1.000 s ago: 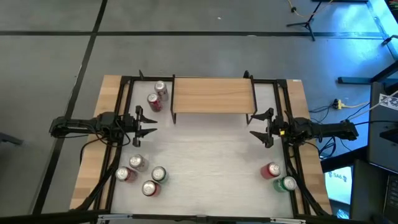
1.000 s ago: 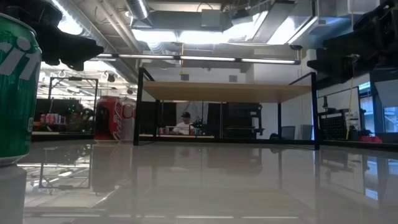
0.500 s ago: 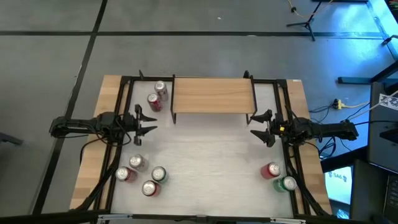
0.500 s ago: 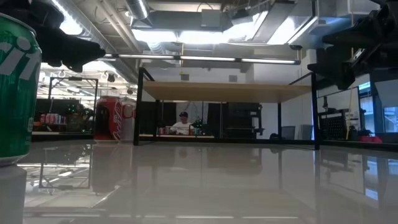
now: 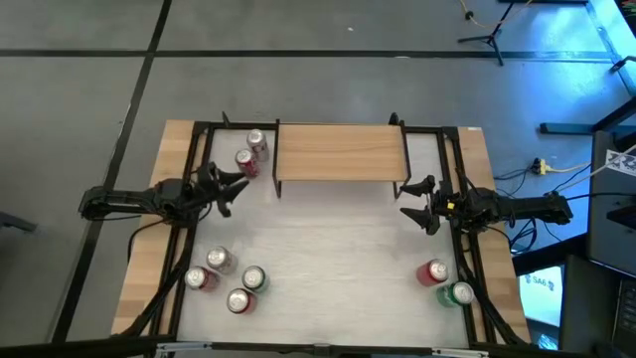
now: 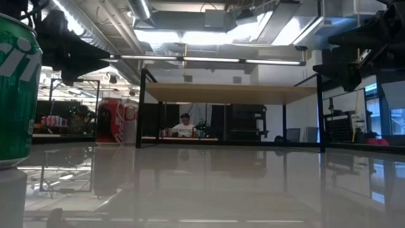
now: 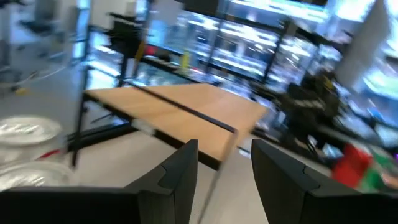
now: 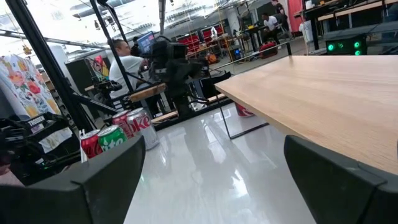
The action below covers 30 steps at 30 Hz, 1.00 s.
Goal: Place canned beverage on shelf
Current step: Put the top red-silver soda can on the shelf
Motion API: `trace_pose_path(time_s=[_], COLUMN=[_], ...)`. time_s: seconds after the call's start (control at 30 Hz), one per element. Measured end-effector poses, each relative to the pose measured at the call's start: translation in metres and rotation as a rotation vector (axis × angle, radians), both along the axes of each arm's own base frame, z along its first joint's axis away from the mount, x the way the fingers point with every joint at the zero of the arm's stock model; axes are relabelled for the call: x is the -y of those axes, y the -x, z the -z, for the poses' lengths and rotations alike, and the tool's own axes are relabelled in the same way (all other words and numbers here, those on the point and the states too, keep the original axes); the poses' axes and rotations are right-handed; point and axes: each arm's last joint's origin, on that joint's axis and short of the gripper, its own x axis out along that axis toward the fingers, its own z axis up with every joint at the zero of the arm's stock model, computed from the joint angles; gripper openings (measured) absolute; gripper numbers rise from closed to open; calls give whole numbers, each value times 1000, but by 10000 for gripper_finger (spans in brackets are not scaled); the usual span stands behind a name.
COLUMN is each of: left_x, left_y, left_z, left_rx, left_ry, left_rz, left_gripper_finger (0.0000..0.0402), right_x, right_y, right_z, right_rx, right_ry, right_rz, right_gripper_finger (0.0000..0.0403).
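Observation:
The shelf (image 5: 338,151), a light wood plank on thin black legs, stands on the white table's far middle; its top is bare (image 8: 329,93). Two cans (image 5: 250,154) stand upright at its left end. Several more cans (image 5: 227,278) stand near left, and a red and a green can (image 5: 444,281) near right. My left gripper (image 5: 234,184) hovers level at the table's left side, slanting toward the far-left cans; its fingers (image 7: 224,146) are a little apart with nothing between them. My right gripper (image 5: 417,204) hovers level at the right, wide open (image 8: 214,146).
Black frame rails (image 5: 194,199) run along both sides of the table, over its wooden side strips. A green can (image 6: 12,95) stands close to the low camera at the left. The middle of the white tabletop (image 5: 328,249) lies bare. People sit in the room beyond (image 6: 185,125).
My left gripper has rolled and swung its fingers toward the far edge and the two far-left cans, staying at the same height. My right gripper has rolled a little in place. No can has moved.

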Motion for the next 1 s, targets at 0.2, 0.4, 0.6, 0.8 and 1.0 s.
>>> trace_pose_path(time_s=[0.2, 0.4, 0.6, 0.8, 1.0], left_x=[-1, 0, -1, -3, -4], left_y=[0, 0, -1, -4, -9], left_z=[0, 0, 1, 6, 14], left_rx=[27, 39, 60, 59, 59], left_ry=[48, 71, 142, 233, 367], left_rz=[-17, -11, -22, -117, -156], left_gripper_finger=[143, 143, 147, 193, 245], right_x=[0, 0, 0, 0, 0], right_y=[0, 0, 0, 0, 0], right_z=[0, 0, 0, 0, 0], right_rx=[0, 0, 0, 0, 0], right_ry=[0, 0, 0, 0, 0], right_rz=[0, 1, 0, 0, 0], right_gripper_finger=[381, 381, 381, 381, 381])
